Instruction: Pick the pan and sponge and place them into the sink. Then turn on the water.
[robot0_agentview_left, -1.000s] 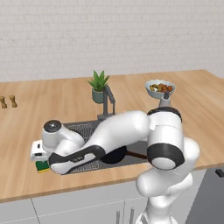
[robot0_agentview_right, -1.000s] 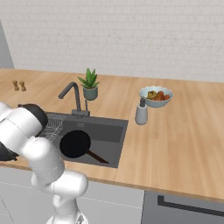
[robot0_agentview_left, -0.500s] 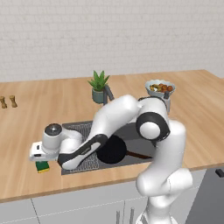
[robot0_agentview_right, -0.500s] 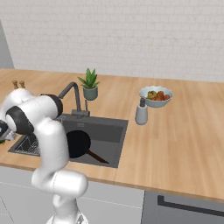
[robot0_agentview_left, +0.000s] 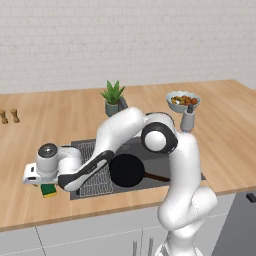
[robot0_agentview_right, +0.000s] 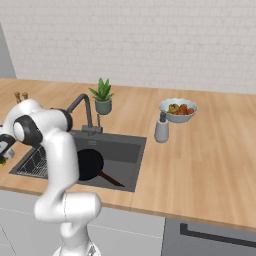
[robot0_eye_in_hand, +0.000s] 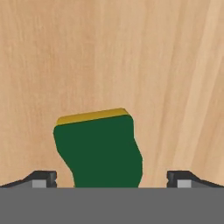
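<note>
Gripper: two-finger gripper (robot0_eye_in_hand: 112, 179) spread wide, dark tips either side of the sponge, not touching it.
Sponge: small green block with a yellow underside (robot0_eye_in_hand: 98, 148), on the wooden counter (robot0_agentview_left: 30, 135) just left of the sink.
Pan: round black frying pan (robot0_agentview_left: 127, 170) inside the dark grey rectangular sink (robot0_agentview_left: 155, 157), handle pointing right.

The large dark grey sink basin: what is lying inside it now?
Inside the dark grey sink basin lies the round black frying pan, with its thin handle toward the front edge. A wire grid rack lies along one side. The white arm covers part of the basin.
</note>
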